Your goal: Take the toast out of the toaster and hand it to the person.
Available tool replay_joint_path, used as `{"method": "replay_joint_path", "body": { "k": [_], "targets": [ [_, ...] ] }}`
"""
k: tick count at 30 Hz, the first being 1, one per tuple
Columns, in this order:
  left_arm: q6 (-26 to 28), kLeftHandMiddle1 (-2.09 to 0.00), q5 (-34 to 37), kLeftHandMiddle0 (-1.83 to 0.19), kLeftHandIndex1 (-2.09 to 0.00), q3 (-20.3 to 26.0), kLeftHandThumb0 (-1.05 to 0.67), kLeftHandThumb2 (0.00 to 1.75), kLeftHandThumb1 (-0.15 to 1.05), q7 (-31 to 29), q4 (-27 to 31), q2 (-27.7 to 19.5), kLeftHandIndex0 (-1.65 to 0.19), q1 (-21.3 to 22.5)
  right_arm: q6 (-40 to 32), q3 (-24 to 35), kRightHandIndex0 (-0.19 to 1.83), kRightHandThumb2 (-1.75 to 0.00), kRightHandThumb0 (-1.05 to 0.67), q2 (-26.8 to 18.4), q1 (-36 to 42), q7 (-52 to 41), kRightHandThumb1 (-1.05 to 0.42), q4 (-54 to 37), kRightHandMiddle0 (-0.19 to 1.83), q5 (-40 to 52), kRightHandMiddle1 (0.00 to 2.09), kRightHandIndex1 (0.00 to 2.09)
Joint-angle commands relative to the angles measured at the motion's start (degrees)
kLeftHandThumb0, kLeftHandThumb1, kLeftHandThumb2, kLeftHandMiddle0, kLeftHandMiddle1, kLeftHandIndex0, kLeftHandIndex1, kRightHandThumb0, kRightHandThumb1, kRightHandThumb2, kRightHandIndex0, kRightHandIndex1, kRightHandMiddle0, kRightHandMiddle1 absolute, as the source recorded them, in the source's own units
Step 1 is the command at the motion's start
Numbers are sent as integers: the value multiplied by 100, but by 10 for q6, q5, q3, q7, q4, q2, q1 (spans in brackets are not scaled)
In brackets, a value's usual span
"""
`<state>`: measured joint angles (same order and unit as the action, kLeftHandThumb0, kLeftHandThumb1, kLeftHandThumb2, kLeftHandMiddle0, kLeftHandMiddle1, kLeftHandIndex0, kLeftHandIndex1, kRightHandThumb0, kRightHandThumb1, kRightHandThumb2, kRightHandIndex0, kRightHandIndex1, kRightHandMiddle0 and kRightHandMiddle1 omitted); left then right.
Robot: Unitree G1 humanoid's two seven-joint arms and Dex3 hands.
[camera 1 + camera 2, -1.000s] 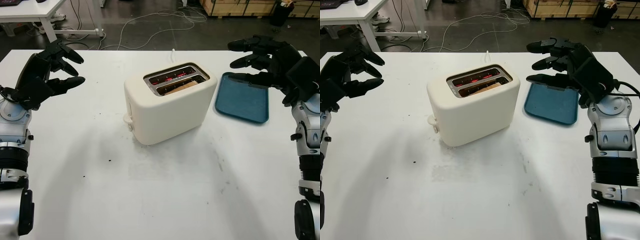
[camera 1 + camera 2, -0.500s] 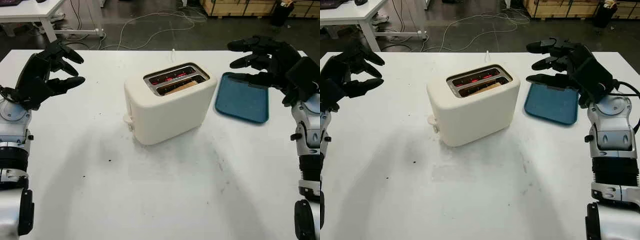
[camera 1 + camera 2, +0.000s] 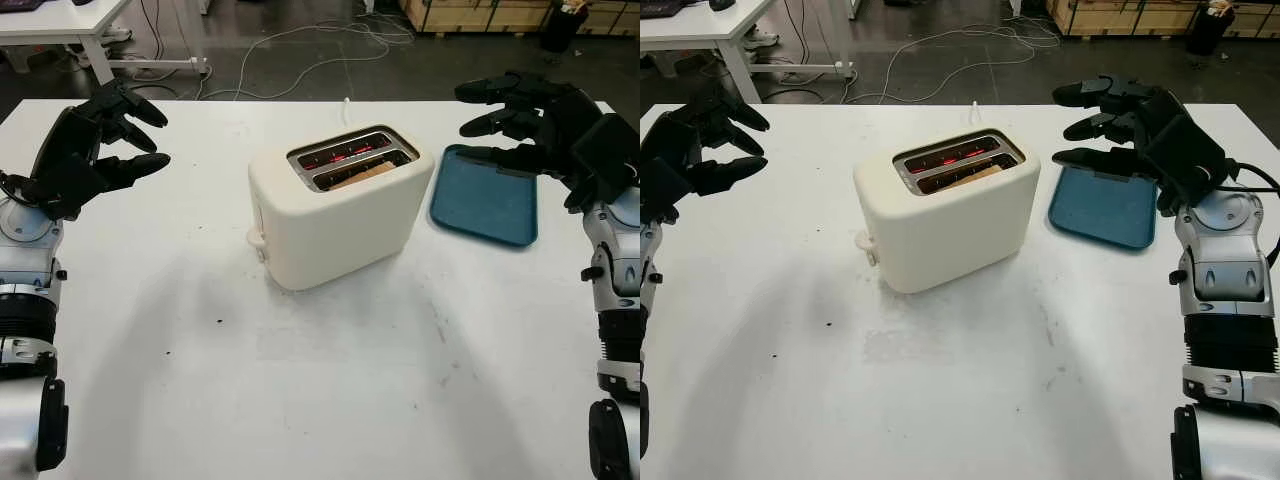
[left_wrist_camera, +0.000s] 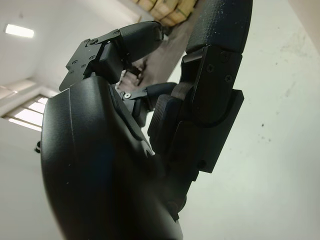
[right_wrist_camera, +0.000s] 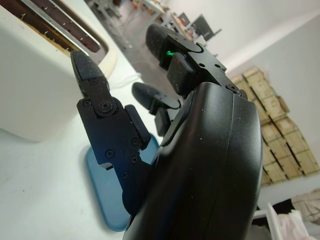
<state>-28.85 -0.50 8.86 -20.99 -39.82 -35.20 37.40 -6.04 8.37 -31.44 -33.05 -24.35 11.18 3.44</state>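
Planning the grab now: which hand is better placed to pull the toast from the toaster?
Probably the right hand. It is open above the blue tray, beside the toaster, with fingers toward the slots holding the toast. The left hand, also open, sits farther off.

Bright, even overhead light (soft shadows); sharp throughout.

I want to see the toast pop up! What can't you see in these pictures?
- Toast: head views, mostly sunk in the toaster slot.
- Toaster lever: toaster body hides most.
- Blue tray: right hand covers its far corner.
- Left hand: open, left of toaster.
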Motion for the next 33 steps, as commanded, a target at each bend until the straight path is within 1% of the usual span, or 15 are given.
{"method": "replay_joint_path", "body": {
  "k": [1,7,13,19,23,29,33],
  "targets": [
    [-7,-147,4,-31,-140,2,-105,13,92,0,3,-3,-23,-1,7,3,42,0,-36,-1,-3,0,-67,-3,57,4,38,93],
    [-4,-148,4,-31,-141,2,-105,12,92,-1,5,-3,-23,-2,-2,1,42,0,-33,0,-2,5,-67,-10,57,1,38,93],
    [-3,-148,2,-31,-141,2,-105,13,92,0,5,-4,-23,-2,8,2,42,0,-36,-1,-2,1,-67,-3,57,3,38,93],
    [1,-149,-2,-31,-142,0,-105,12,92,4,7,-6,-23,-4,15,1,43,0,-33,-1,-2,2,-67,-1,57,1,38,93],
    [3,-150,-4,-31,-143,0,-105,11,92,4,6,-7,-23,-4,11,1,42,0,-36,0,-3,2,-67,-1,57,2,38,93],
    [23,-149,3,-36,-144,-2,-105,9,92,-11,11,-9,-26,-4,1,2,41,0,-36,1,-4,1,-67,-5,57,7,38,93],
    [33,-148,-6,-39,-144,-4,-105,8,92,-12,18,-13,-28,-5,4,0,41,0,-35,-1,-5,2,-67,-5,57,3,39,94]
  ]
}}
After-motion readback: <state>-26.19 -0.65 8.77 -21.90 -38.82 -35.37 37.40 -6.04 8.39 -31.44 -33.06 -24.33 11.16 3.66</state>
